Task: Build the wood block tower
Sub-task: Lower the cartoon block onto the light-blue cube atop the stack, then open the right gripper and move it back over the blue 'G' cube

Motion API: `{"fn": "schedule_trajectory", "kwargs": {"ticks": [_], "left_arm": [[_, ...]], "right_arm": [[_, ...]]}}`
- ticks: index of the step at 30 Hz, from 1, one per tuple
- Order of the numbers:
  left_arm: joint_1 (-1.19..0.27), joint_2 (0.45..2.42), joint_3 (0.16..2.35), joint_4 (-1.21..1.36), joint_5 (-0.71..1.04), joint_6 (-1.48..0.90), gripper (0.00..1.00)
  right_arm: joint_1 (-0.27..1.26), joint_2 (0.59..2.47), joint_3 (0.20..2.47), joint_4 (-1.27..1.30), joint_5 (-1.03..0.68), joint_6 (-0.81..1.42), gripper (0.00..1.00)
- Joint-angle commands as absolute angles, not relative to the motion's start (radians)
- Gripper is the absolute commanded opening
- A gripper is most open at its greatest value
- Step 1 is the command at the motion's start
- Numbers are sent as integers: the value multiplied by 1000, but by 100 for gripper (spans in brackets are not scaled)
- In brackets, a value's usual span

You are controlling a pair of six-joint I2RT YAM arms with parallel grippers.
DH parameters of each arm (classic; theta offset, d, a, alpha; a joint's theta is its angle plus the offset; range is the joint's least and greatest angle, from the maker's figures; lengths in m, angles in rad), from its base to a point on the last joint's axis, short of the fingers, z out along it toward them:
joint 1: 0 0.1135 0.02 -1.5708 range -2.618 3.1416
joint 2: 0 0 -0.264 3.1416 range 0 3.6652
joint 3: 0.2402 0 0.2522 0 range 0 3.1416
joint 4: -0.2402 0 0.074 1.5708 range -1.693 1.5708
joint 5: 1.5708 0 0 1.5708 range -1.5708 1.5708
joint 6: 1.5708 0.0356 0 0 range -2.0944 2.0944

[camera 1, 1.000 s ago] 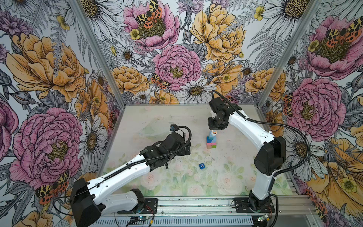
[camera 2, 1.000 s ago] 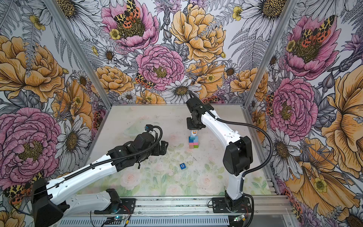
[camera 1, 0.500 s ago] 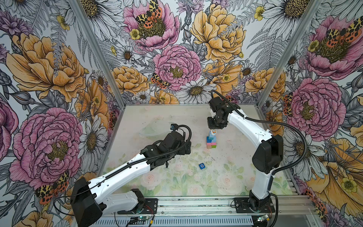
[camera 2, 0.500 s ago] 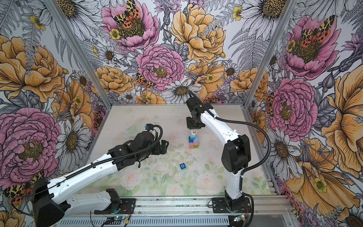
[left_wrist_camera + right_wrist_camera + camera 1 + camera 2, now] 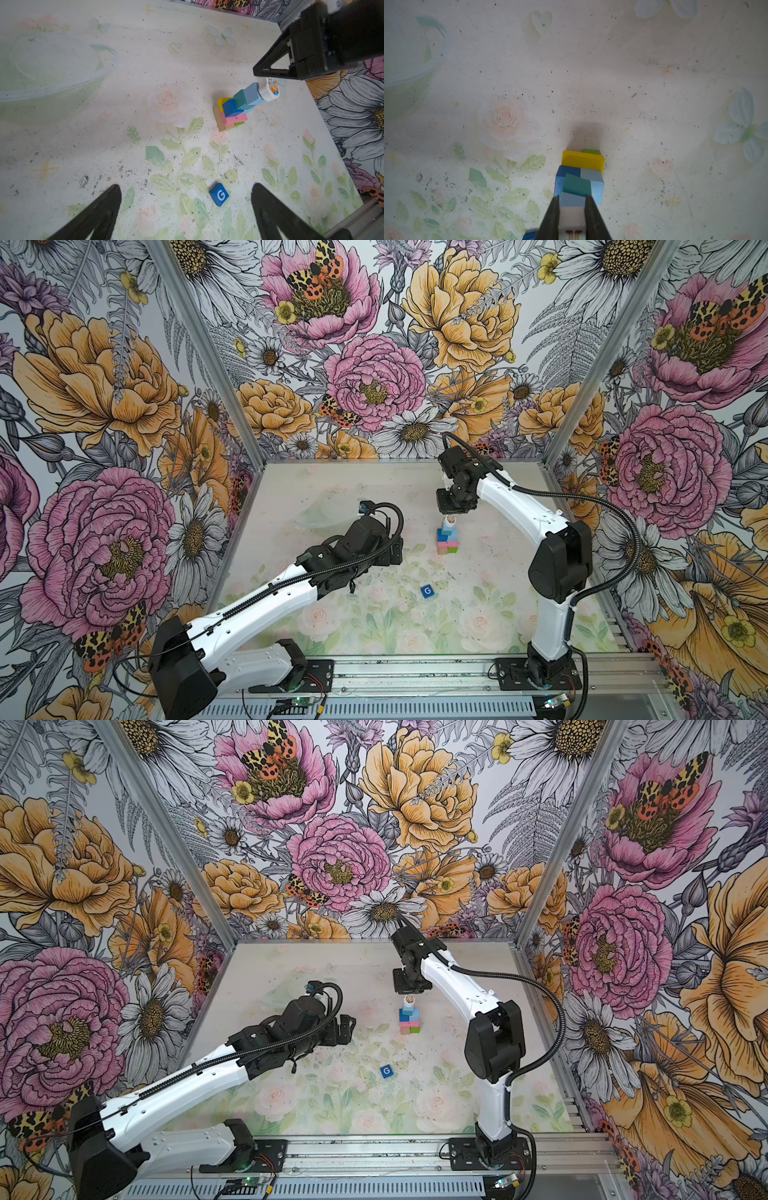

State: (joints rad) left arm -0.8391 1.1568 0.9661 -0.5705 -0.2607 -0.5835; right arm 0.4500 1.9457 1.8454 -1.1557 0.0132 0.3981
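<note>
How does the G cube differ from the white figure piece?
The G cube is dark blue, square, with a white letter; the white figure piece is rounded with an orange cartoon. The G cube lies free on the table; the white figure piece tops the tower, held between the jaws of the right gripper. Both are small.

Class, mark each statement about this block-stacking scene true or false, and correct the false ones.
1. The G cube lies on the table, apart from the tower. True.
2. The left end effector is shut on a block. False: it is open and empty.
3. The right end effector grips the white figure piece at the top of the tower. True.
4. The yellow block tops the tower. False: it sits low, beneath the blue cubes.
</note>
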Motion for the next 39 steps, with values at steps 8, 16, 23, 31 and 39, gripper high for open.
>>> {"fn": "schedule_trajectory", "kwargs": {"ticks": [8, 16, 23, 31, 39], "left_arm": [[-825, 1147, 974, -540, -237, -561, 99], [-821, 1142, 965, -539, -237, -563, 99], [-813, 1134, 962, -540, -239, -563, 99], [-803, 1093, 957, -553, -248, -557, 99], [-826, 952, 892, -594, -258, -593, 99]], "right_arm": [[439, 1966, 1882, -1158, 15, 387, 24], [440, 1973, 1888, -1158, 16, 385, 28], [439, 1970, 1891, -1158, 14, 385, 32], [440, 1895, 1944, -1174, 36, 381, 47], [468, 1725, 1881, -1211, 54, 412, 50]]}}
